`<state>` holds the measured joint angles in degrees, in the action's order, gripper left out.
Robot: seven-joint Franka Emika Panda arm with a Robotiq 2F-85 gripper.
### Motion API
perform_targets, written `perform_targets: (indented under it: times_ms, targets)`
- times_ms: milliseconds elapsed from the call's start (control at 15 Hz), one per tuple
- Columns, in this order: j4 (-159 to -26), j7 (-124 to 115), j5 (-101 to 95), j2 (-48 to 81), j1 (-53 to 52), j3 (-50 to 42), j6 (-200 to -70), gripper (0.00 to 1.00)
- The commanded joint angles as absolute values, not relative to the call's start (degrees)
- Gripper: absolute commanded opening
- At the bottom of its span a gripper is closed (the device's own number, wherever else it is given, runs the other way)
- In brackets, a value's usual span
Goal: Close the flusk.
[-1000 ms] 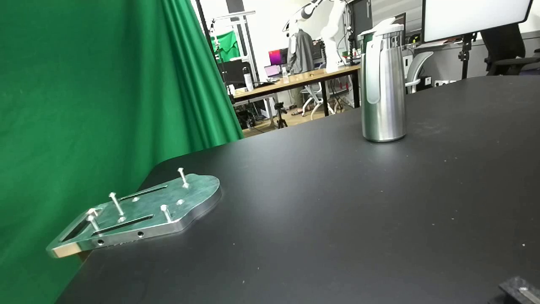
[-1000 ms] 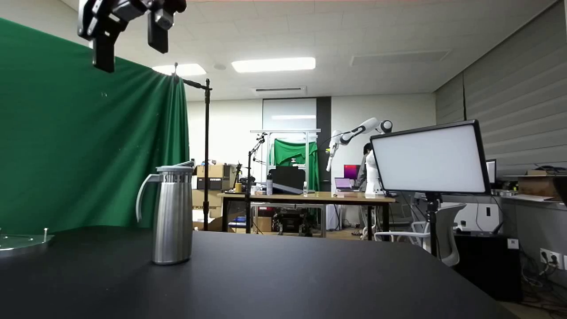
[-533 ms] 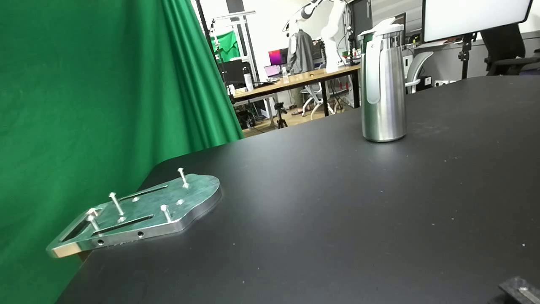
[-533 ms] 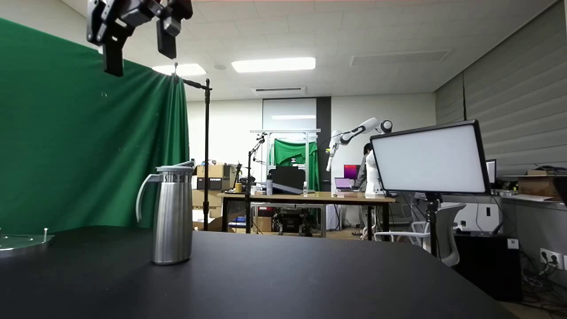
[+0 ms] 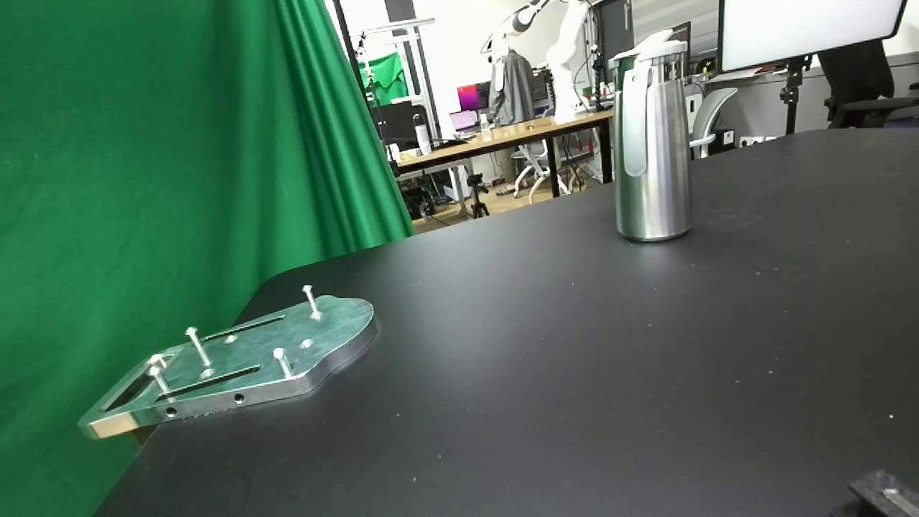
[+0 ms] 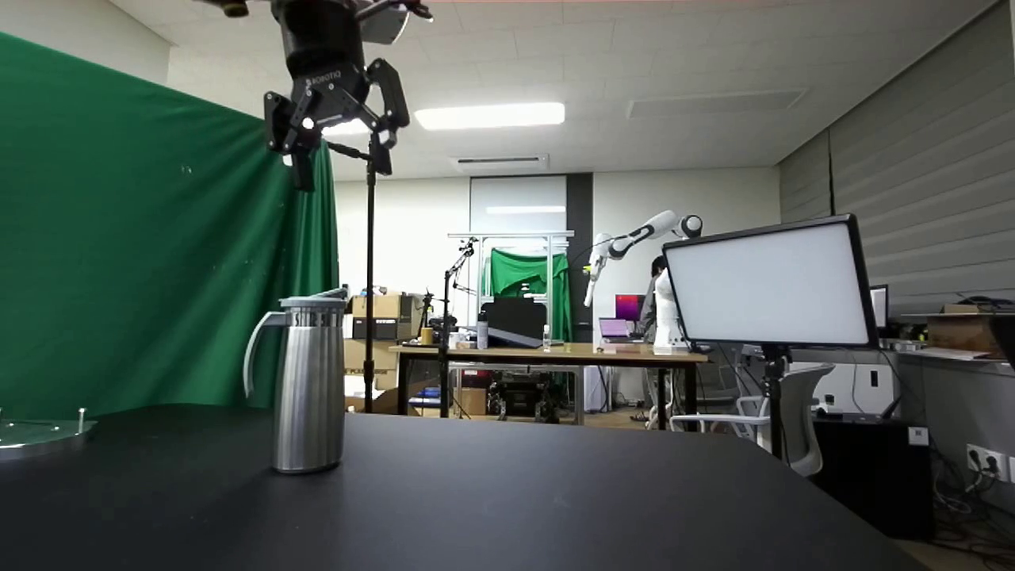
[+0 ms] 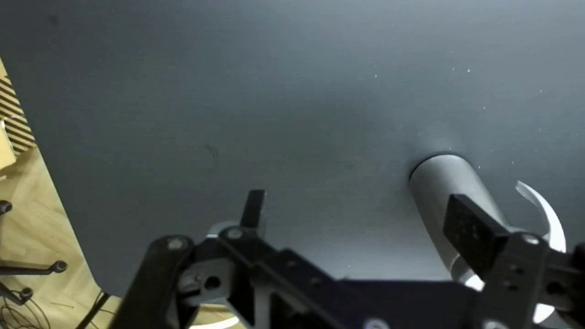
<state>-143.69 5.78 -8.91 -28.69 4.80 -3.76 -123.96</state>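
The gripper (image 6: 342,166) is black nearly all over from where I'm standing, with a few small pale spots near its fingers. A black barrel (image 6: 321,36) sits at twelve o'clock from them, a light grey piece (image 6: 386,25) at two. The fingers (image 7: 475,235) are flat, black and squared-off at the ends; in the wrist view, round grey screws (image 7: 235,233) stud them, and a grey metal bar (image 7: 221,272) shows toward seven o'clock

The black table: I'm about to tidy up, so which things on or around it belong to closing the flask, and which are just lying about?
For the job:
steel flask, upright, with its grey lid
gripper, open, higher than the flask

Seemingly not part of it:
pegged metal plate
green curtain
large white panel
white robot arm in the background
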Motion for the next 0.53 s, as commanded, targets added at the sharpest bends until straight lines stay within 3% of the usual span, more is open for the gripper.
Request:
perform_targets:
  times_ms: [0,467]
  targets:
    - [-131.16,2.31,-8.48,-16.02,2.67,-0.4,-123.31,0.74]
    - [-114.98,-1.81,-10.34,-1.33,-0.78,4.04,-120.0,0.24]
